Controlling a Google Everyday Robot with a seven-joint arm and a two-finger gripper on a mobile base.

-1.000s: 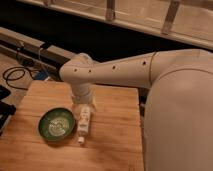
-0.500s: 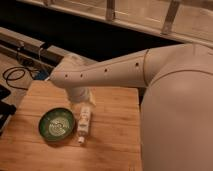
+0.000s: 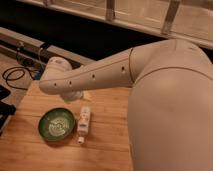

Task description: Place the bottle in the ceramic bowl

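The bottle is small, slim and white. It lies on its side on the wooden table, cap towards the front, just right of the ceramic bowl. The ceramic bowl is round and dark green with a lighter swirl inside, and nothing is in it. My gripper hangs below the white arm's wrist, just beyond the bottle's far end and above the table. The arm hides most of it. It holds nothing that I can see.
My white arm and body fill the right side of the view. A dark rail and black cables run beyond the table's far left edge. A dark object sits at the left edge.
The arm's wrist has swung further left and stretched out over the table's far edge. The bottle and the bowl have not moved.
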